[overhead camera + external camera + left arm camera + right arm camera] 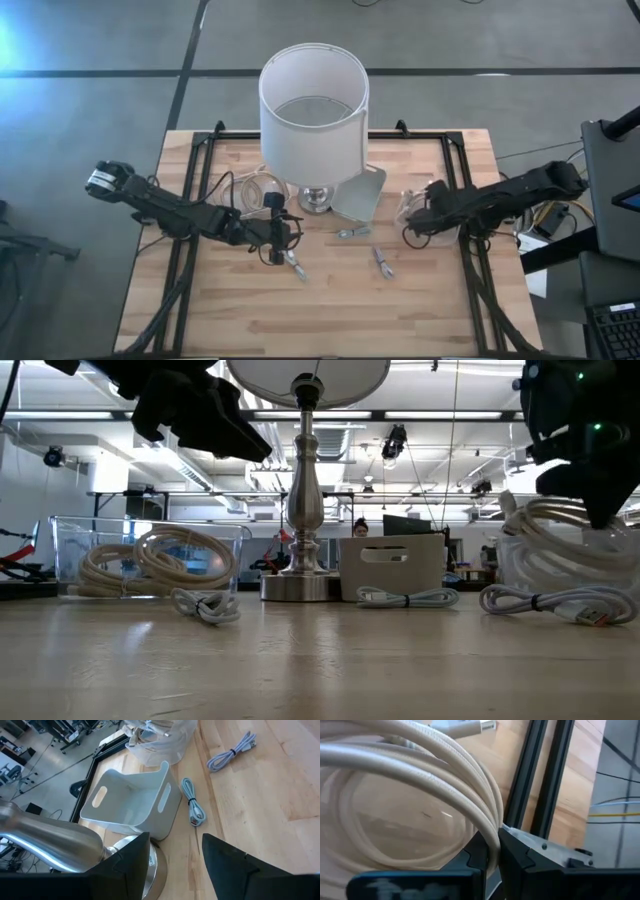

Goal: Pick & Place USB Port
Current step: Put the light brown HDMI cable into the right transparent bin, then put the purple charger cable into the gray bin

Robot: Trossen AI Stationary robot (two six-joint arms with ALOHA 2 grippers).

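Note:
Several coiled USB cables are here. Cream coils fill a clear container point(150, 560) on the left and another clear container point(560, 555) on the right. Small grey coiled cables lie flat on the wood: one point(295, 265) below my left gripper, one point(382, 262) to its right, one point(192, 805) in front of the white bin point(135, 800). My left gripper point(175, 840) hovers open above the table beside the lamp base point(316, 198). My right gripper point(492, 845) is down at the right container, shut on a cream cable. My right gripper pinches one strand of the cream cable coil point(487, 817) between its two fingers point(517, 852), which lie across the strand. It comes at the coil from above, at the right container. The rest of the coil loops away from the fingers, over and inside the clear container wall point(395, 827).
A tall lamp with a white shade point(313, 105) stands at mid-table, between the arms. The white bin point(360, 190) stands right of its base. Black frame rails point(540, 775) run along the table's sides. Bare wood lies toward the near edge point(320, 320).

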